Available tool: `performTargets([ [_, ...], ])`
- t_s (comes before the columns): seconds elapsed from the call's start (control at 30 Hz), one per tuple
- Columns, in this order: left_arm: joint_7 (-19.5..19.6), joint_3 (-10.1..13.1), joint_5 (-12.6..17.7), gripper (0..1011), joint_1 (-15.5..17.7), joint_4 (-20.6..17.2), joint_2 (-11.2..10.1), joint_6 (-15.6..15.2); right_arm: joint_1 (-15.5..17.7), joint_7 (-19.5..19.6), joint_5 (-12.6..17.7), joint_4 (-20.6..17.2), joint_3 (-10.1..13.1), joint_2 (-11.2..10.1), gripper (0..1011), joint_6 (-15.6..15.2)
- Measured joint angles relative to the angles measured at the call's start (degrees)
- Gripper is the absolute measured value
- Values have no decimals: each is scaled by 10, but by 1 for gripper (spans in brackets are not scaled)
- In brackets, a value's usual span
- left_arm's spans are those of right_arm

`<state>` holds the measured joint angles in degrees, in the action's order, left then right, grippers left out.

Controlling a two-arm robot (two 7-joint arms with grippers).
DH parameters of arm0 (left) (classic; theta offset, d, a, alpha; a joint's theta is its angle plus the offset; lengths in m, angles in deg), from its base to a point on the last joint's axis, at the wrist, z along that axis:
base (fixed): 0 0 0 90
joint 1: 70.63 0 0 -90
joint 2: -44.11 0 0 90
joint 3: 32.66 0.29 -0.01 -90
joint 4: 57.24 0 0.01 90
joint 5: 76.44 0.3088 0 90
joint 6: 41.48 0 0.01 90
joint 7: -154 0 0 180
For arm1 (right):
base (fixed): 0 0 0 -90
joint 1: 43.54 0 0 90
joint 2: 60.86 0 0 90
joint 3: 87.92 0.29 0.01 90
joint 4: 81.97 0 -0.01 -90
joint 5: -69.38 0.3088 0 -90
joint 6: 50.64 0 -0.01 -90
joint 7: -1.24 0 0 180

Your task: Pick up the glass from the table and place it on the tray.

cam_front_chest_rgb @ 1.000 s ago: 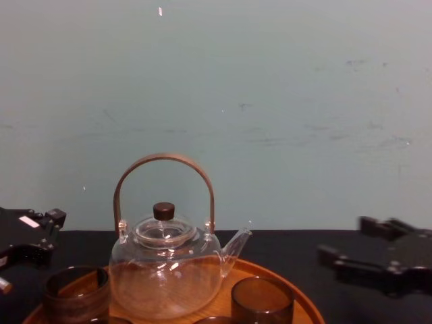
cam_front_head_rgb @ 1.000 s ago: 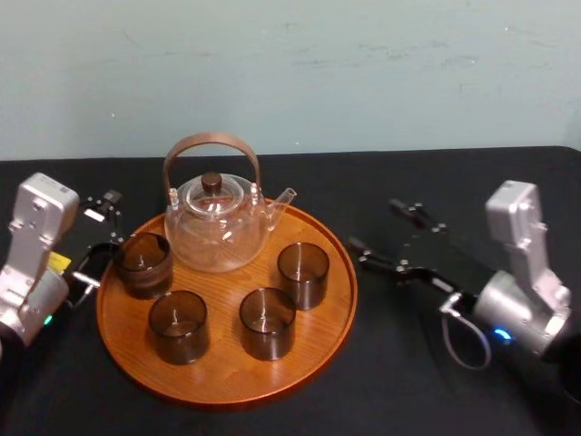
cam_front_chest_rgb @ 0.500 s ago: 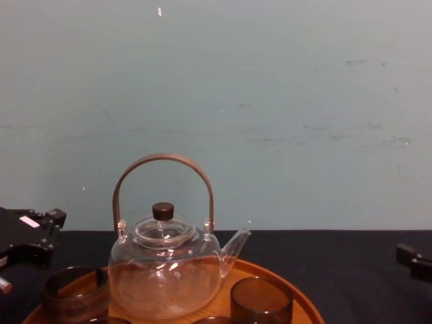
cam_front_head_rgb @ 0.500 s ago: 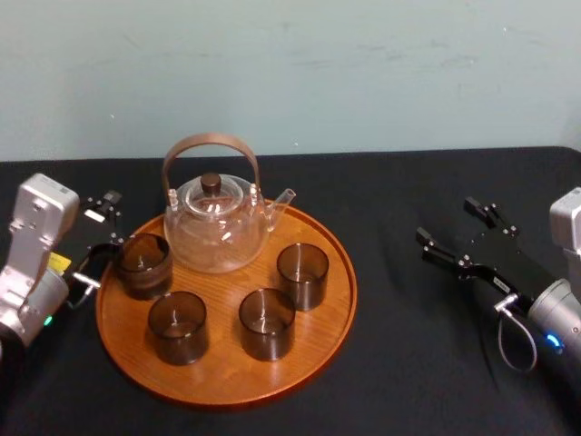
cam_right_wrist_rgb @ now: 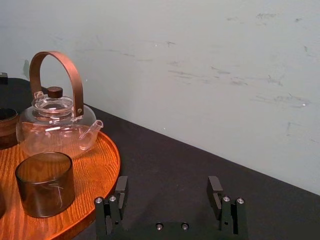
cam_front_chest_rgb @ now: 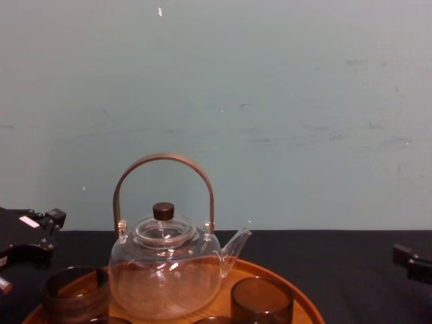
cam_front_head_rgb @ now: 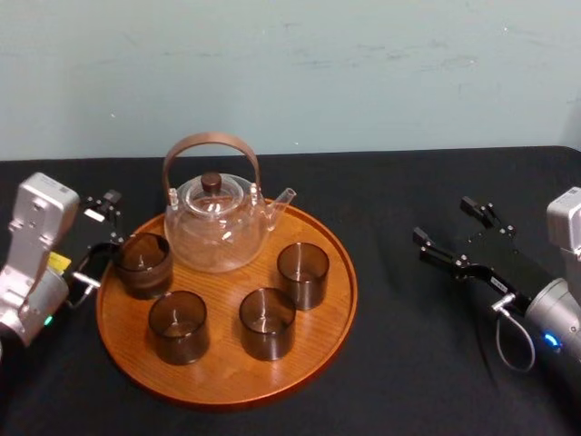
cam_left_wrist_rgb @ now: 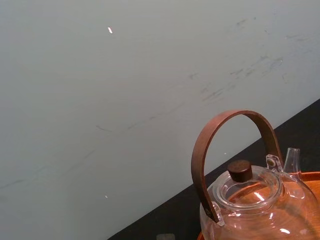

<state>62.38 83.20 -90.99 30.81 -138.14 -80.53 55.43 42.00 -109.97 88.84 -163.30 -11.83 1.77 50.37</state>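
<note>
Jaws shut and empty, the left gripper (cam_front_head_rgb: 102, 238) sits with the glass (cam_front_head_rgb: 142, 263) just to its right on the tray (cam_front_head_rgb: 227, 398), placement apparently done, straight withdrawal next; the right gripper (cam_front_head_rgb: 443, 221) hangs open, empty, well apart.

On the flat matte black table (cam_front_head_rgb: 408, 363) before me sits the round orange-brown wooden tray (cam_front_head_rgb: 227, 368). The clear glass teapot (cam_front_head_rgb: 216, 227) stands at its back, four dark glass cups (cam_front_head_rgb: 303, 275) before it. My right gripper (cam_front_head_rgb: 443, 221) is well to the right.
</note>
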Motion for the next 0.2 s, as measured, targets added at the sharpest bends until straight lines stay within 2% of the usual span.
performTargets([
  [0.2,0,0,0,0,0,0,0,0,0,-1,0,0,-1,0,1002,0],
])
